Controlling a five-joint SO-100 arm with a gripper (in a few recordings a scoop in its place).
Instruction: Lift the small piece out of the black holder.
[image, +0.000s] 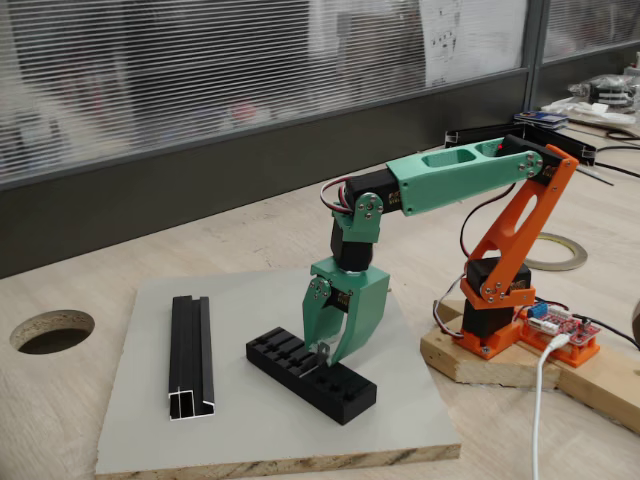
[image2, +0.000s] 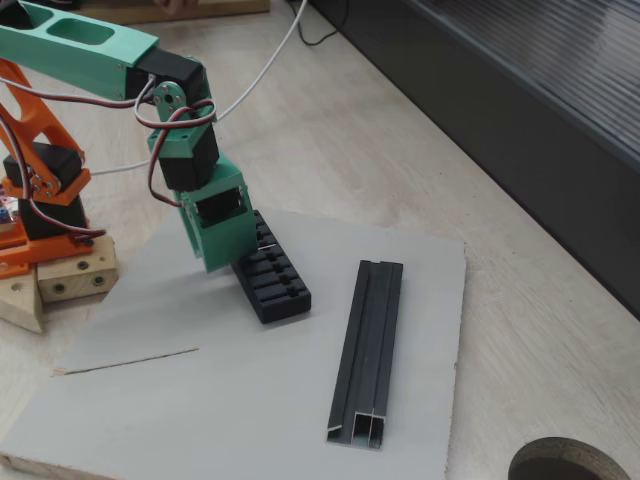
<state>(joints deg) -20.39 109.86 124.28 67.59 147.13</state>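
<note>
Hand (image: 328, 352), a green two-finger unit on a green and orange arm, points down over the flat rectangular black slotted holder (image: 310, 375). Its fingertips sit at the top of the block, near the middle of the slot row. Between the tips one fixed view shows a small silver-grey metal strip (image: 322, 349), standing up at the holder's top. The fingers are narrow and close beside the strip. Whether they already clamp it cannot be told.

Handling, as a judgement: the strip looks thin, stiff and very light. Bare metal is likely slippery, and the thin section may bend under a side load. Take hold of the upright part above the slot, with both pads flat on its faces. Pull straight up along the slot walls.

In the other fixed view the hand's body (image2: 213, 225) covers part of the far end of the holder (image2: 273, 282), and the fingertips are hidden. That view shows instead the free end of the holder.

Farther from the hand, a long narrow black channel rail with silvery ends (image2: 368, 350) lies on the grey board (image2: 250, 400). The board rests on the wooden counter (image: 60, 400).
</note>
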